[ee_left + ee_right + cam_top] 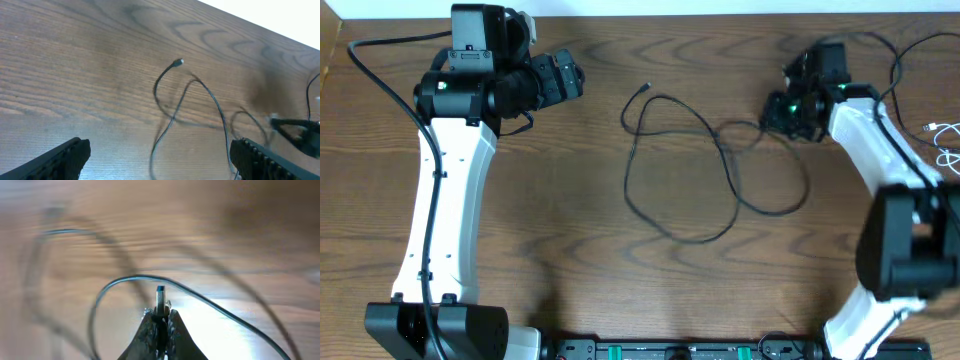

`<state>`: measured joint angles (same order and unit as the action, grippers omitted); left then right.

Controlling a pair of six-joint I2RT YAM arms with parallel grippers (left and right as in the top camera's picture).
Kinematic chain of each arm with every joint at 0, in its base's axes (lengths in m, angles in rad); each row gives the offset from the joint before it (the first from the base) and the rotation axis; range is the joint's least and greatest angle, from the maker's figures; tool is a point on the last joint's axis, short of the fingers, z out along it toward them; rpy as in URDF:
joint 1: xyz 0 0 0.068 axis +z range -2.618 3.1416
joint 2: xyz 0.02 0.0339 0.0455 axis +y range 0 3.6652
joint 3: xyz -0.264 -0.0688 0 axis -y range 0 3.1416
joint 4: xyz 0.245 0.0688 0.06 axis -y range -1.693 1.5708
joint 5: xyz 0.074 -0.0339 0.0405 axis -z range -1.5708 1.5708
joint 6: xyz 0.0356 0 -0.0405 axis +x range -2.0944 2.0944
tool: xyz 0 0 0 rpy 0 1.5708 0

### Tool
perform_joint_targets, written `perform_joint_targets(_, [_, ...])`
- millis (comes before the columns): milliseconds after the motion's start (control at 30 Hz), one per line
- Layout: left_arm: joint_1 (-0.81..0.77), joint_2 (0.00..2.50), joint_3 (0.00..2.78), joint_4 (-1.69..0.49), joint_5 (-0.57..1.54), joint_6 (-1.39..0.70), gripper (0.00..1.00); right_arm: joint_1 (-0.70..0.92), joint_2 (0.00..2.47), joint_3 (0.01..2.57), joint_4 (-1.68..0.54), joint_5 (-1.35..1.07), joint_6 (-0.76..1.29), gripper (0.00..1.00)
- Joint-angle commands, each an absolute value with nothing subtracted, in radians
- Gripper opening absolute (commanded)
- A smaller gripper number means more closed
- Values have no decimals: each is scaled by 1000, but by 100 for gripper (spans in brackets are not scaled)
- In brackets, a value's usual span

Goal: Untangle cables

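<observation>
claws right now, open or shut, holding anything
left claw: open, holding nothing
right claw: shut on the black cable at its plug end

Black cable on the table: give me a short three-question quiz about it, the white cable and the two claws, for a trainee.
1. True or false: the left claw is shut on the black cable.
2. Where does the white cable lie?
A. at the right edge of the table, apart from the black loops
B. under the left arm
C. wound through the middle loop
3. Fill in: the right claw is shut on the black cable's ____.

Key: 1 false, it is open and holds nothing; 2 A; 3 plug.
</observation>
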<state>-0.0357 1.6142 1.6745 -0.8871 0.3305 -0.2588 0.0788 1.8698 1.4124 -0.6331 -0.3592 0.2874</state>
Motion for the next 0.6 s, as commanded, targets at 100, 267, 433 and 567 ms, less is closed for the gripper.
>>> perform_joint_targets(100, [-36,1615,1672,-889,318,-259,95,223,1733,1420,-644,-434,250,1])
perform_joint_targets(267, [-36,1615,1672,-889,317,-259,95,339,1763,1419,-673,-370,268,1])
perform_joint_targets(433, [-36,1615,1672,-886,317,-259,95,448,1831,1419,-674,-328,275,8])
perform_joint_targets(567, [-36,1615,1672,-884,317,-259,95,492,1874,1419,-690,-319,253,74])
